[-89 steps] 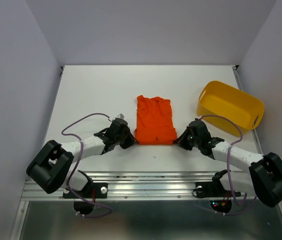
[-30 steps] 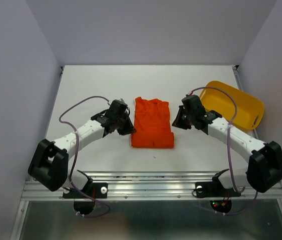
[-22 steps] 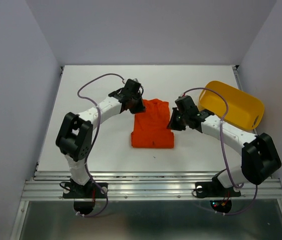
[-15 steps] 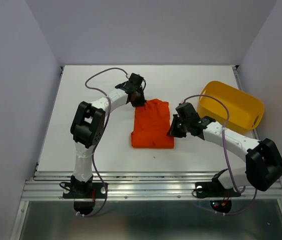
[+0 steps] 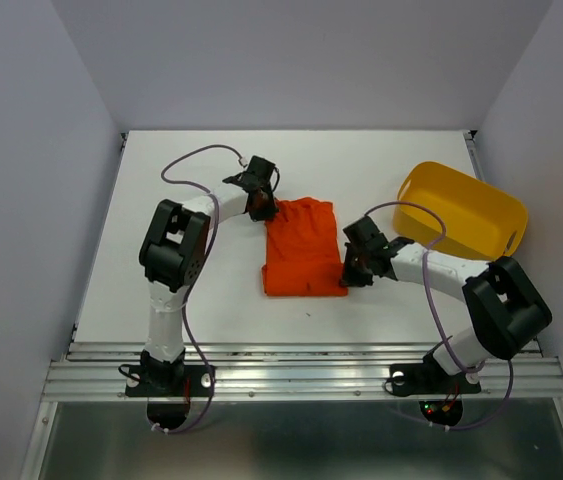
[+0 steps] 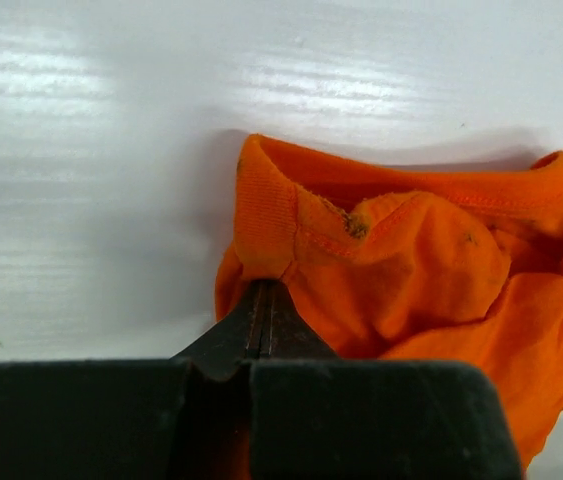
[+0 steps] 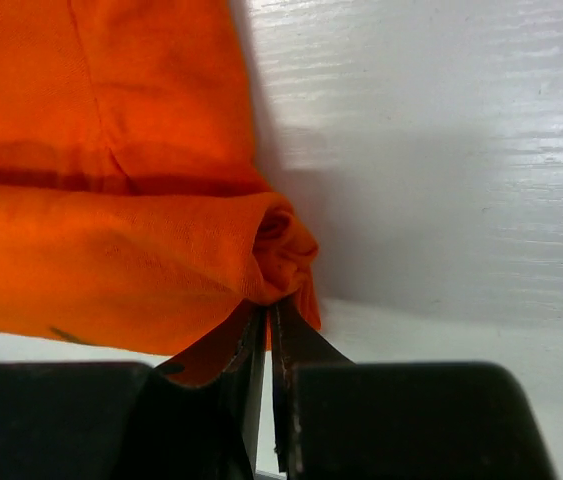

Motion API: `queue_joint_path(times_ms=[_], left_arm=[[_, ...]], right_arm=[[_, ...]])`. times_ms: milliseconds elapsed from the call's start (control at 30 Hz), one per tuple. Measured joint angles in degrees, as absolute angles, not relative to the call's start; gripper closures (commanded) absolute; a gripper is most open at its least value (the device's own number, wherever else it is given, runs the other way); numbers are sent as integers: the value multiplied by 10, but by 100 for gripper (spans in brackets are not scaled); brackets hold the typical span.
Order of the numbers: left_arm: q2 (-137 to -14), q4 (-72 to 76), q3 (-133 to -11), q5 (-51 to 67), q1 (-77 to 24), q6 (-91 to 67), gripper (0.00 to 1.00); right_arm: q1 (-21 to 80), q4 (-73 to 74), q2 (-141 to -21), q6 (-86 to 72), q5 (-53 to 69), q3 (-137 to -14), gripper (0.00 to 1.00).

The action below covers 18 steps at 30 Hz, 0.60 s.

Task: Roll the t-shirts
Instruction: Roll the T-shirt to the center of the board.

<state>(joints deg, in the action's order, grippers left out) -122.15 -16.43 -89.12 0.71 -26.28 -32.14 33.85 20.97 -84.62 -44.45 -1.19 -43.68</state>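
The orange-red t-shirt [image 5: 304, 250] lies folded into a narrow strip near the middle of the white table [image 5: 191, 170], its collar end toward the far edge and its hem end toward the near edge. The yellow tub [image 5: 461, 210] sits well apart by the right edge. The left gripper [image 5: 263, 209] is at the strip's far-left corner. Its wrist view shows both fingers pressed together on a fold of cloth beside the ribbed collar, so it is clamped on the shirt. The right gripper [image 5: 347, 274] is at the near-right corner, and its fingers are pinched almost flat on a small bunched nub of the hem. The cloth looks thin, light and limp. It should follow a pull at once, but it will sag, stretch and wrinkle instead of holding a shape, and the folded layers may slide over each other on the smooth tabletop. A roll would probably go best with both corners of one short end held, so that the edge turns over evenly. The two holds now sit on diagonally opposite corners, which seems better suited to tugging the strip straight than to starting the roll. A shallow pinch like the right one may catch only the top layer and slip off under tension.
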Motion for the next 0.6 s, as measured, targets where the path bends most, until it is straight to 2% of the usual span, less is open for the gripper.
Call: queue_joint_path(times_ms=[300,500,600], left_arm=[[-1068,-112,-667,-25,-263,-334,100],[-942,-137,-531,-41,-262,-359,84],[-889,-170,-506,-47,-263,-369,76]], right_arm=[[330,222,-936,-362,-91,-544,90],[326,230,-1002,-284,-138,-649,88],[326,226,-1030,-254,-146,-700,85]])
